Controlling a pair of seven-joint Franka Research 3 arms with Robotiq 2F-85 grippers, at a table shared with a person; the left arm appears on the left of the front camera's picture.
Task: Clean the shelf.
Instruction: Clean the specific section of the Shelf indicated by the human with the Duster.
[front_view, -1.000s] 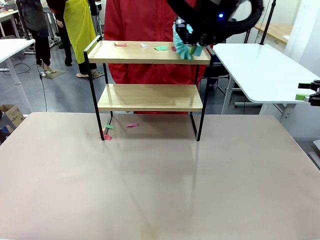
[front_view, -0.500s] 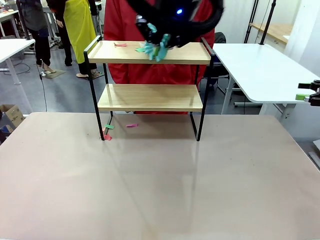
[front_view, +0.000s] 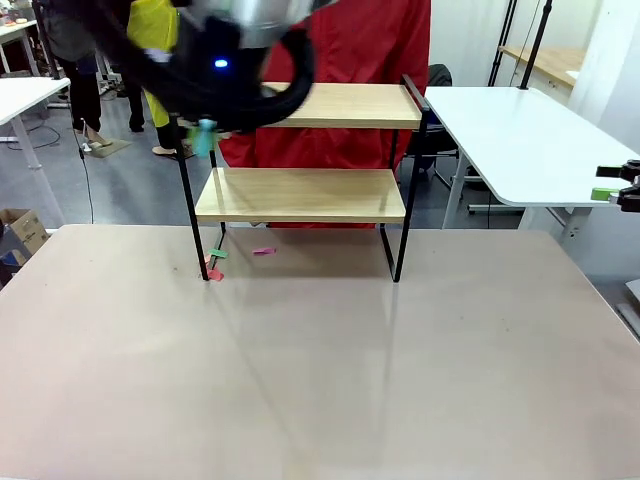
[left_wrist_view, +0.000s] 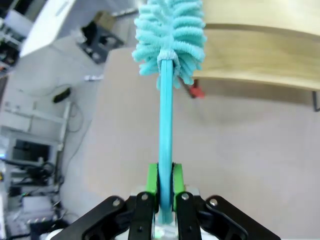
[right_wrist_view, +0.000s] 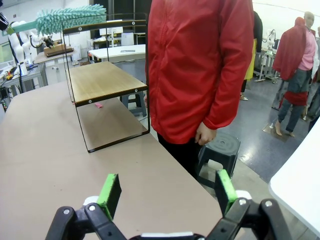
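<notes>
Front: the shelf (front_view: 300, 195) stands at the middle of the worktop's (front_view: 320, 380) far edge, with paper scraps (front_view: 263, 251) by its left leg; a teal duster (front_view: 205, 135) (blurred) hangs just off the shelf's left end
Left wrist: the left pincer (left_wrist_view: 165, 177) clamps the duster's handle
Right wrist: the right pincer (right_wrist_view: 165, 192) gapes wide, holding nothing

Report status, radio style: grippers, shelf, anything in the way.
Left gripper shut on teal duster; right gripper open. Duster head at shelf left end. Paper scraps on table by its left leg; person close behind.
</notes>
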